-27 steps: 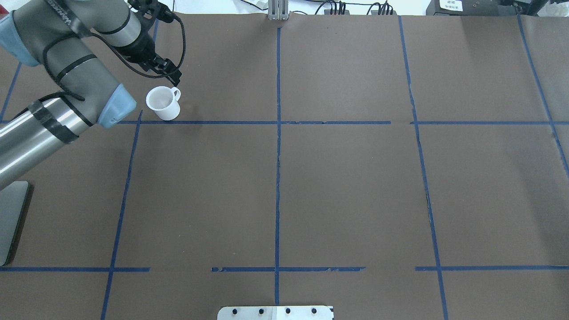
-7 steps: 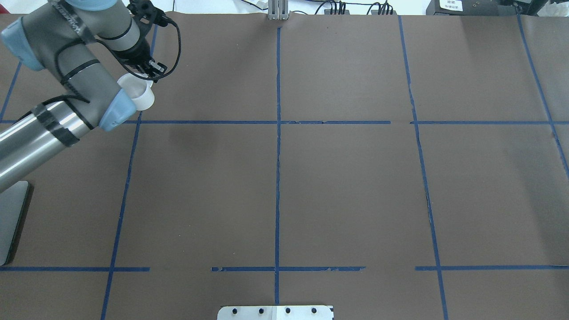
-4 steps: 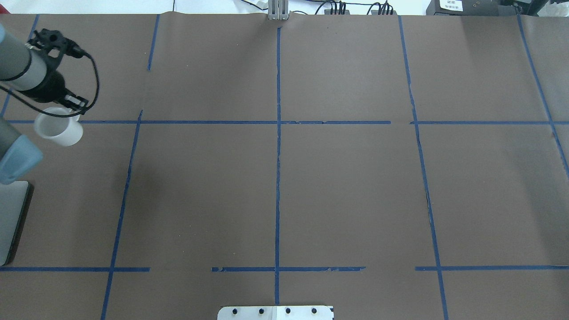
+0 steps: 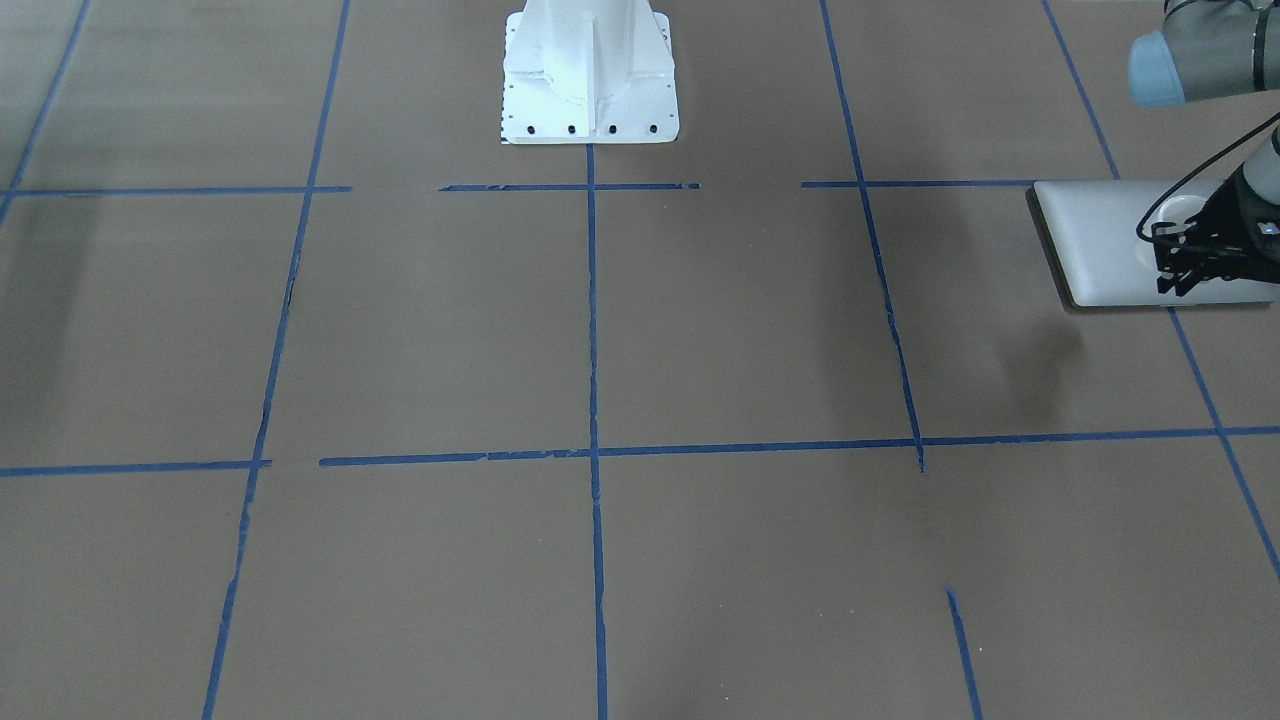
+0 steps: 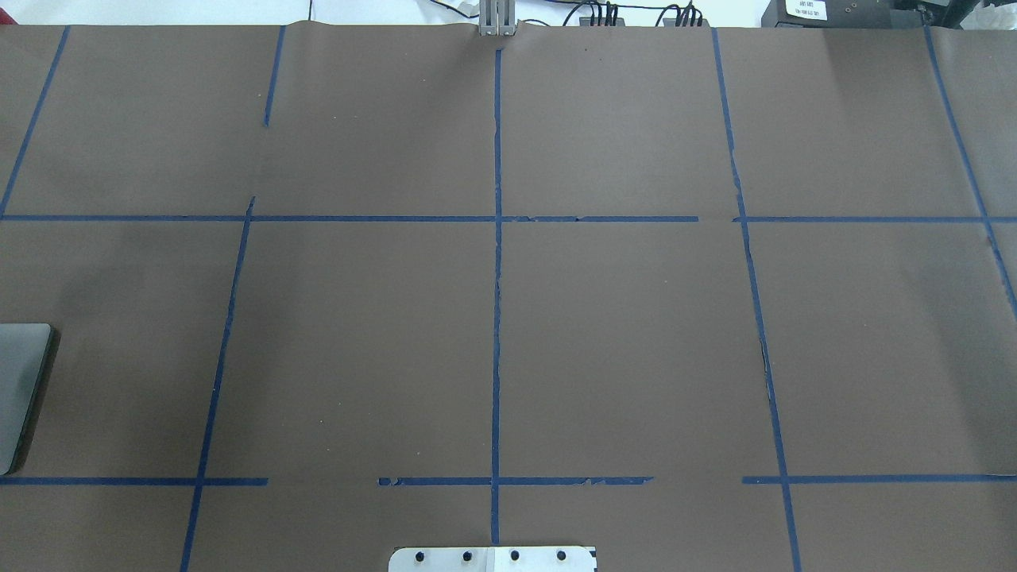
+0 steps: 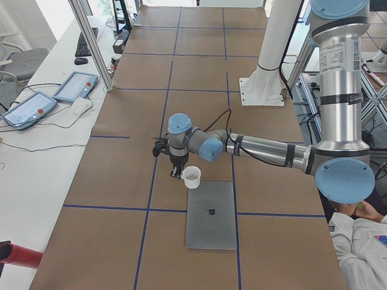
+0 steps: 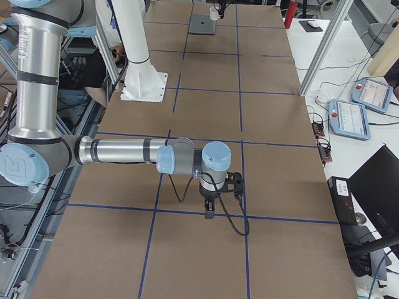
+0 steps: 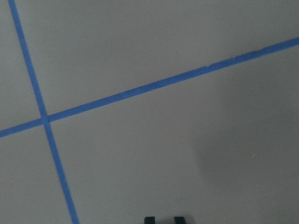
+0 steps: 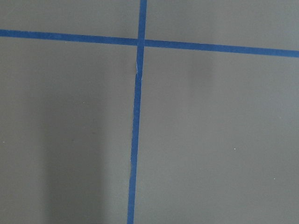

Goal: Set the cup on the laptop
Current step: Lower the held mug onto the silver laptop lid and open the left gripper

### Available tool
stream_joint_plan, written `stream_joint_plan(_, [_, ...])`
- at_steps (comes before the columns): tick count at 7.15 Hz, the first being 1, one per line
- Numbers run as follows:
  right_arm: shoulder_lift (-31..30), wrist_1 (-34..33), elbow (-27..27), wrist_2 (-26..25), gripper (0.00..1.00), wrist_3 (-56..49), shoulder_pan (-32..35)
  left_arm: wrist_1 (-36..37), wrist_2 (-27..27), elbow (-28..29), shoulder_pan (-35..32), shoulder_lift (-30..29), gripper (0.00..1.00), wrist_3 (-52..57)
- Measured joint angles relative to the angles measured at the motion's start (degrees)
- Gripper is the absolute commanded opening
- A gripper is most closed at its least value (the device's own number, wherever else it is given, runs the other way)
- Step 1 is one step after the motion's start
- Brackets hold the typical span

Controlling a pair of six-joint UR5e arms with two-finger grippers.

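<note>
The laptop (image 6: 211,214) lies closed and flat, silver-grey with a dark logo; it also shows at the front view's right edge (image 4: 1095,240) and as a corner in the overhead view (image 5: 20,389). My left gripper (image 4: 1185,262) is shut on the white cup (image 4: 1172,208) by its side and holds it over the laptop. In the left view the cup (image 6: 191,177) hangs at the laptop's far edge, below the left gripper (image 6: 176,173). I cannot tell whether it touches the lid. My right gripper (image 7: 210,213) points down over bare table, far from both; I cannot tell if it is open or shut.
Brown paper with blue tape lines covers the table (image 5: 508,318). The robot's white base (image 4: 590,80) stands at mid-table on the near side. Tablets and cables (image 6: 72,87) lie on the side bench beyond the table's far edge.
My left arm has carried the cup leftward and toward the robot, out of the overhead view, to the laptop. One second ago the cup was near the far left grid line.
</note>
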Motion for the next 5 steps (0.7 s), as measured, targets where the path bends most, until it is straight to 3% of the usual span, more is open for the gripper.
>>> stream_joint_plan(3, [0.0,0.0,0.0,0.0,1.00,0.0,0.0,-22.7,-0.4,11.4,-0.5,4.1,0.00,-13.7])
stream_joint_plan(5, [0.0,0.0,0.0,0.0,1.00,0.0,0.0,-26.8,-0.3,13.0,-0.3,6.2,0.00,-17.1])
